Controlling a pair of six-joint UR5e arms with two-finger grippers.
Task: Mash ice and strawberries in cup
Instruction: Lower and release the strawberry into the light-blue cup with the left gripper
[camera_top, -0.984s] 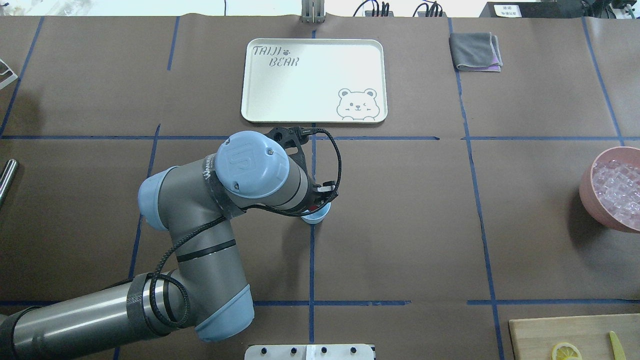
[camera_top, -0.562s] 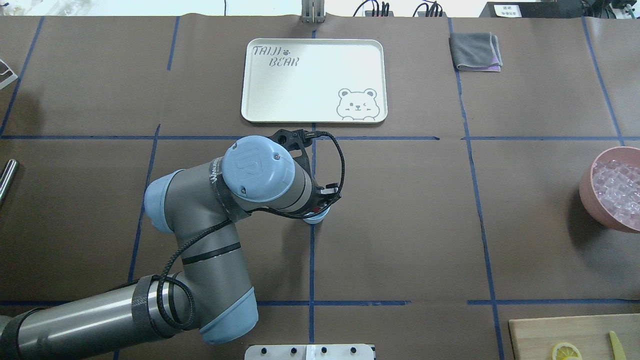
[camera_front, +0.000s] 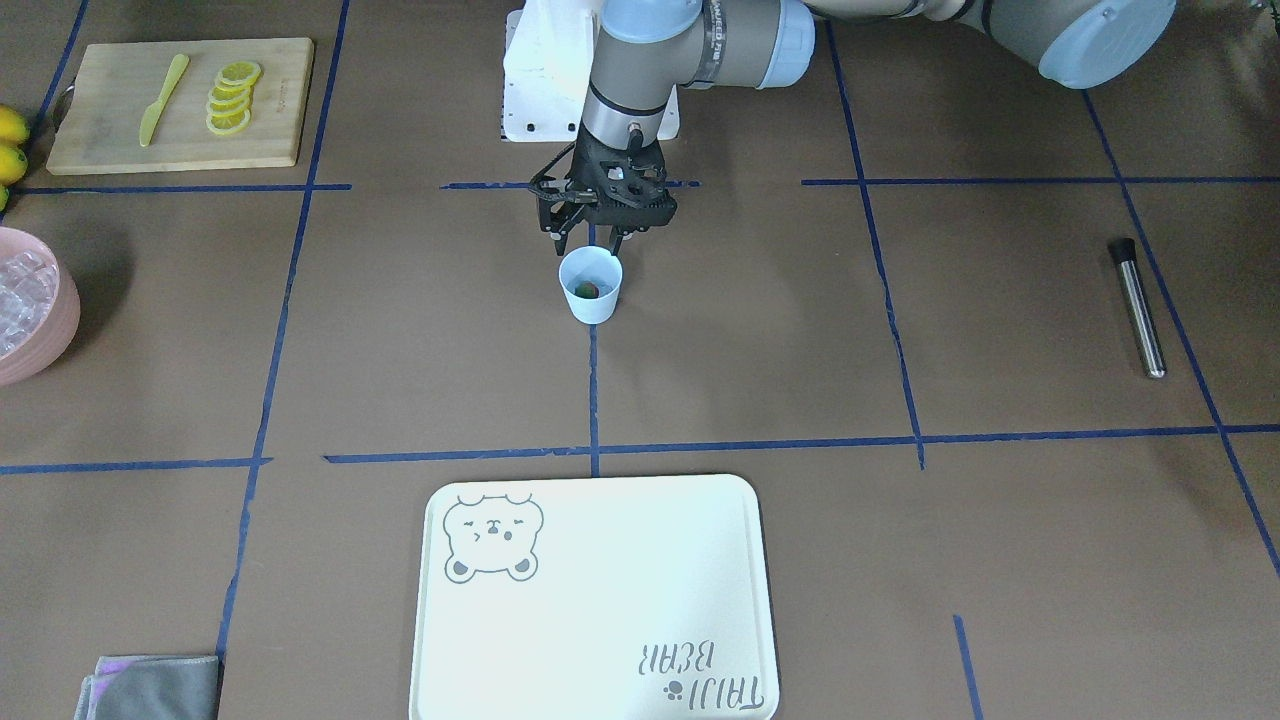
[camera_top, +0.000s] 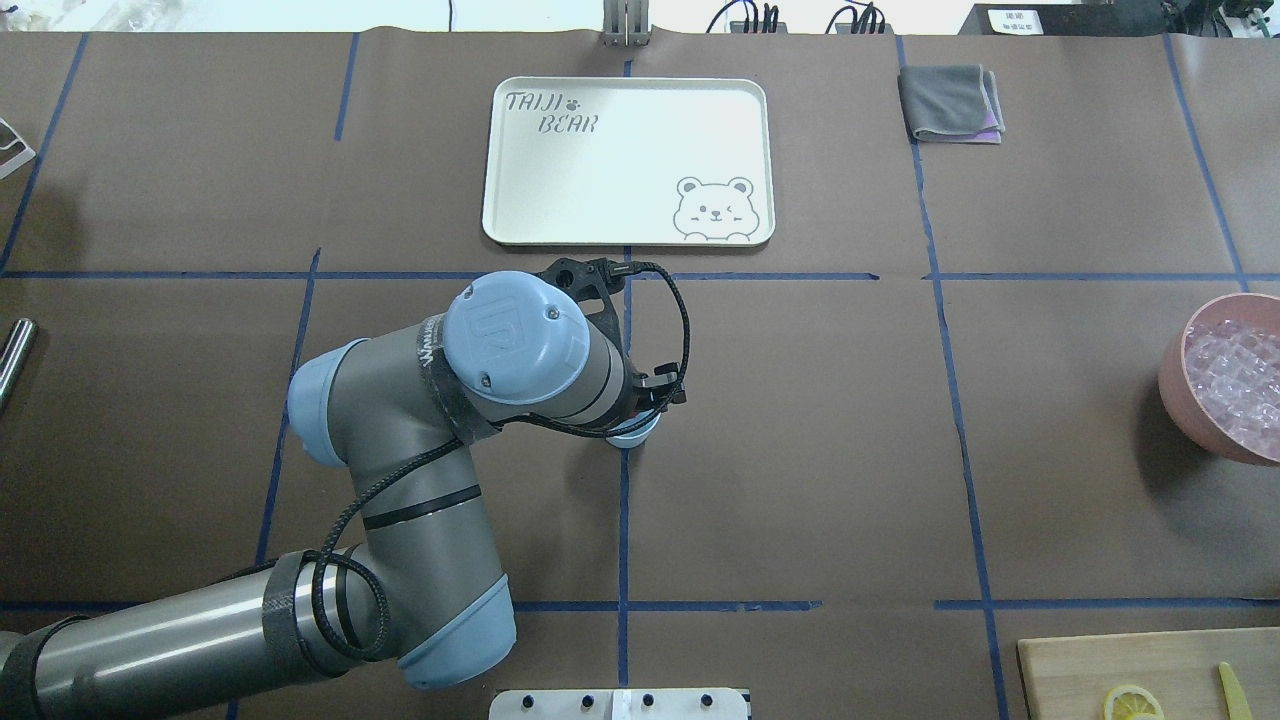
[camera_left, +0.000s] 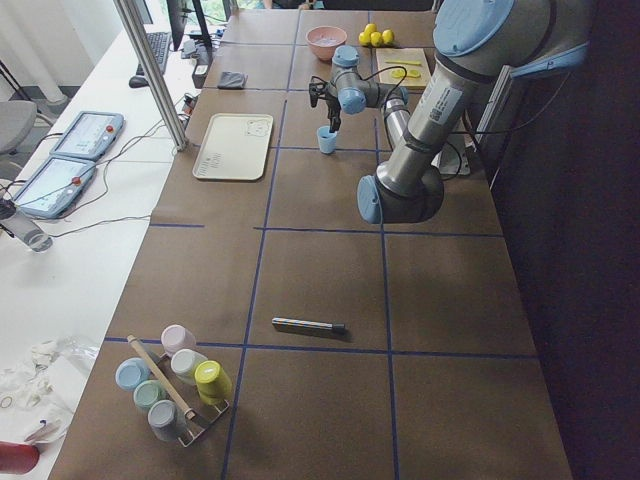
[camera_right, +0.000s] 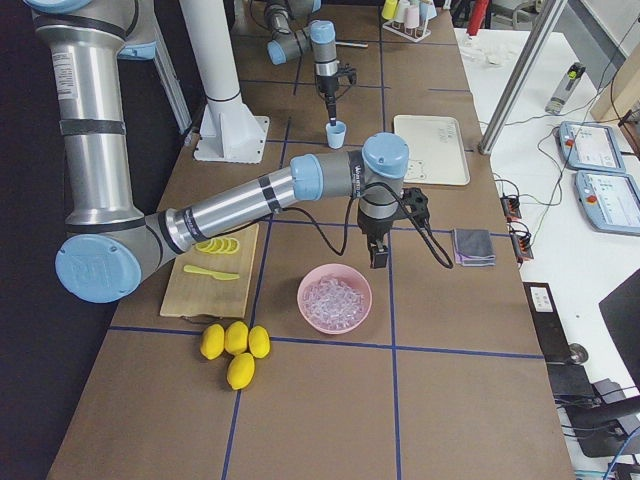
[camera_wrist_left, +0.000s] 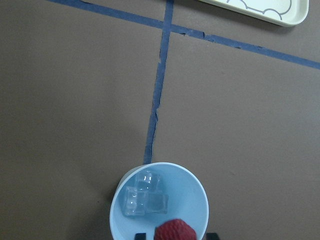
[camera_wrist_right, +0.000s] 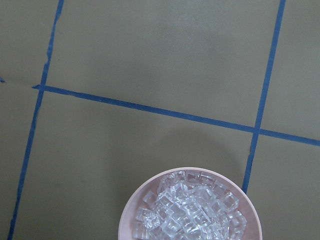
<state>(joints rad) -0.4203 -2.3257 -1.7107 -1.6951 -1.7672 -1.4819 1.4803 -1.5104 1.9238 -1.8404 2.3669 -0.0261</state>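
Observation:
The pale blue cup (camera_front: 592, 302) stands on the table's centre line. In the left wrist view the cup (camera_wrist_left: 199, 196) holds three clear ice cubes (camera_wrist_left: 145, 198) and a red strawberry (camera_wrist_left: 173, 231) at its near side. My left gripper (camera_front: 590, 240) hangs just above the rim, open, with its fingertips either side of the berry and apart from it. From overhead the wrist hides most of the cup (camera_top: 633, 434). My right gripper (camera_right: 380, 255) shows only in the exterior right view, above the pink bowl (camera_right: 335, 300) of ice (camera_wrist_right: 192, 210); it is open.
A metal rod (camera_front: 1138, 305) lies on the robot's left side. The white bear tray (camera_front: 600, 600) sits beyond the cup. A cutting board (camera_front: 110, 110) carries lemon slices and a yellow knife. A grey cloth (camera_top: 950, 100) is at the far right.
My left arm shifted slightly right over the cup. The red spot seen at the fingertips a second ago no longer shows from overhead.

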